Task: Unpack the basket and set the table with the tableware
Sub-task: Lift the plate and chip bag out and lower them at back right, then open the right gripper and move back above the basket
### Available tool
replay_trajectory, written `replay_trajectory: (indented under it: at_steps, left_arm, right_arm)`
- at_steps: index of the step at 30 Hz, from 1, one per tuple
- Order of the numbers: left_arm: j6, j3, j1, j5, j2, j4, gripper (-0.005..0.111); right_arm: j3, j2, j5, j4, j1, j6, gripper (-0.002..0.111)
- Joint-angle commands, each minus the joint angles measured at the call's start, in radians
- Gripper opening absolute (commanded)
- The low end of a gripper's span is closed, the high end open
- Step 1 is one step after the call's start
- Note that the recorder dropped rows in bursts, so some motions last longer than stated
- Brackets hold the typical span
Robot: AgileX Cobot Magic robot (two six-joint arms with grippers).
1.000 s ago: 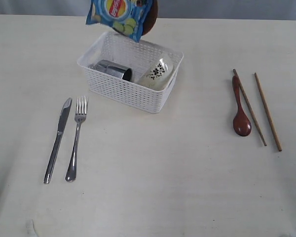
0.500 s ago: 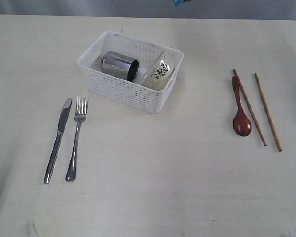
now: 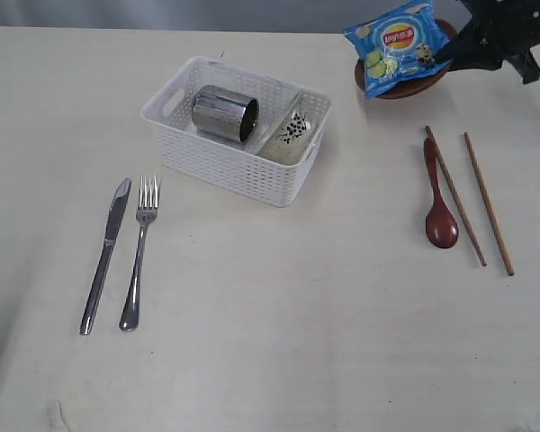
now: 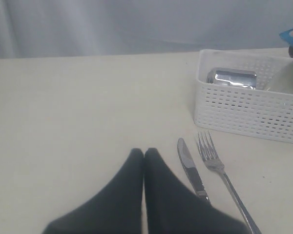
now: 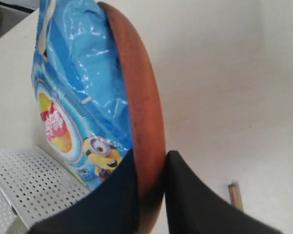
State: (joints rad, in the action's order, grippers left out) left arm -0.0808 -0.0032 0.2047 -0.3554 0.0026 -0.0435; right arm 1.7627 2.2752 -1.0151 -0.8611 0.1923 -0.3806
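While mug (image 3: 225,114) and bowl (image 3: 292,135) sit in the basket (image 3: 225,166) by the table's (image 3: 270,342) far edge, the right gripper (image 5: 150,155) pinches the brown plate (image 3: 400,89) by its rim near the far right corner, likely so the chips packet (image 3: 399,45) comes away with it; left gripper (image 4: 144,153) closed, empty.

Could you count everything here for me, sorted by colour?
Silver: 3 (knife, fork, mug)
Brown: 4 (spoon, two chopsticks, plate)
White: 2 (basket, bowl)
Blue: 1 (chips packet)
Total: 10
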Motion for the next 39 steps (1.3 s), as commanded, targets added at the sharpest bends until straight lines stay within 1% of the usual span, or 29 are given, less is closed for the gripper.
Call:
replay_trajectory:
  at_steps: [1,9,14,19,22,25,26,27,31,32,33,34,39]
  left_arm:
    - [-0.004,0.003,0.005,0.011,-0.003,-0.009,0.000]
    - [-0.004,0.003,0.005,0.011,-0.003,-0.009,0.000]
    - [-0.004,0.003,0.005,0.011,-0.003,-0.009,0.000]
    - [-0.004,0.003,0.005,0.011,-0.003,-0.009,0.000]
    - [-0.004,0.003,0.005,0.011,-0.003,-0.009,0.000]
    - [-0.004,0.003,0.005,0.011,-0.003,-0.009,0.000]
    - [-0.004,0.003,0.005,0.011,-0.003,-0.009,0.000]
    - [-0.004,0.003,0.005,0.011,-0.003,-0.009,0.000]
    - [-0.004,0.003,0.005,0.011,-0.003,-0.009,0.000]
    - [-0.004,0.003,0.005,0.011,-0.003,-0.009,0.000]
    - [-0.004,0.003,0.005,0.011,-0.003,-0.009,0.000]
    - [-0.004,0.003,0.005,0.011,-0.003,-0.009,0.000]
    - [-0.004,0.003,0.005,0.011,-0.003,-0.009,0.000]
  right_arm:
    - [-0.016,0.042,0.020,-0.172,0.041,-0.062,-0.001]
    - [-0.021,0.094,0.049,-0.149,0.050,-0.062,-0.001]
    - [-0.021,0.092,0.116,-0.095,0.050,0.000,-0.001]
    - [-0.021,0.092,0.166,0.020,0.050,0.084,0.000]
    - [-0.021,0.092,0.172,0.060,0.050,0.100,0.000]
    - [-0.021,0.092,0.169,0.063,0.050,0.100,0.001]
    - [-0.021,0.092,0.163,0.063,0.050,0.100,0.003]
    - [-0.021,0.092,0.160,0.063,0.050,0.100,0.009]
    - [-0.021,0.092,0.151,0.063,0.050,0.100,0.039]
    - [-0.021,0.091,0.150,0.063,0.050,0.100,0.045]
    - [-0.021,0.091,0.147,0.065,0.050,0.100,0.047]
    - [-0.016,0.091,0.136,0.076,0.050,0.100,0.047]
    - [0.081,0.085,0.015,0.222,0.061,0.128,0.042]
